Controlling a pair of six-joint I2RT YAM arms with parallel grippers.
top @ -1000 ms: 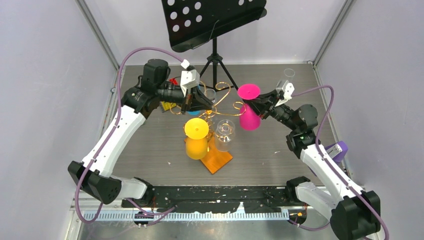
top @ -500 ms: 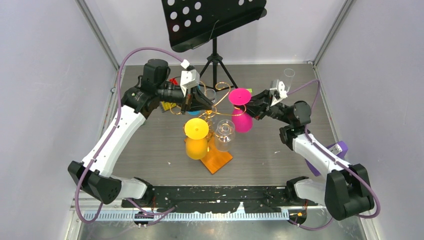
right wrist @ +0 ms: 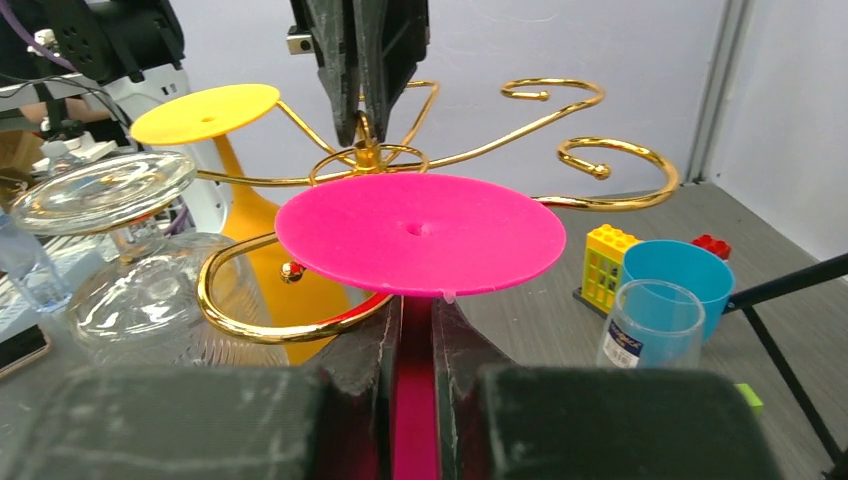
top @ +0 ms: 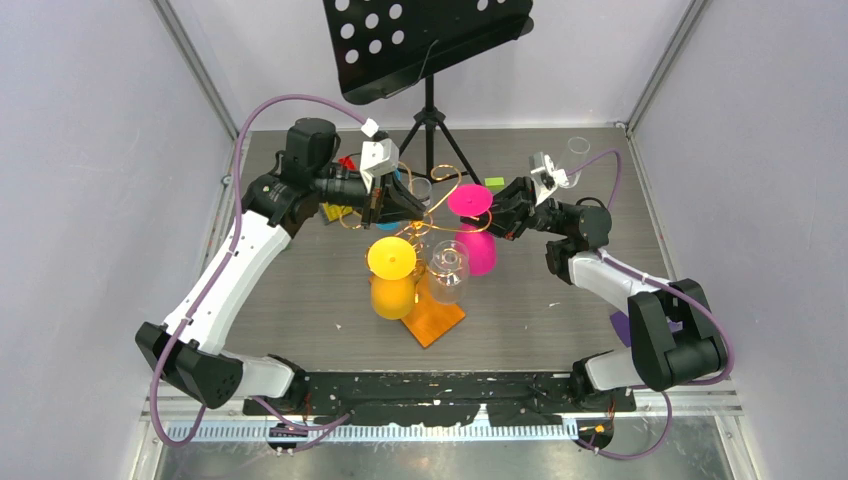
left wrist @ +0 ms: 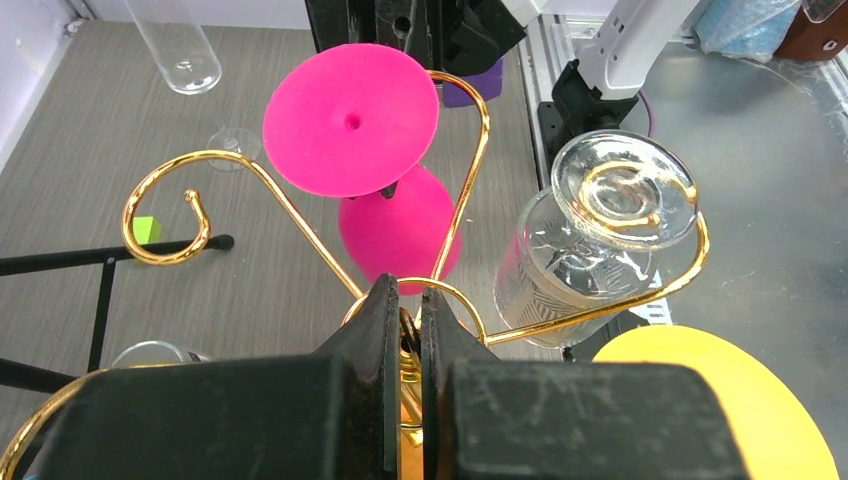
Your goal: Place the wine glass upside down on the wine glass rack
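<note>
Left jaws pressed together on the rack's (top: 437, 318) centre stem, steadying it, I'd say. Yellow glass (top: 393, 275) and clear glass (top: 449, 268) hang there upside down. Pink wine glass (right wrist: 420, 232) is inverted, foot just over a gold loop arm, right jaws pinching its stem. I'm mid-hang. Next: slide stem in, lower till foot rests, release. Cup (right wrist: 655, 325) label unreadable.

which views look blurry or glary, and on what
Left wrist: the left gripper is a soft dark blur up close, and the clear wine glass carries bright glints. Right wrist: the right gripper is blurred, the pink wine glass and wine glass rack sharp. Top external: even light, faint shadows on the table.
</note>
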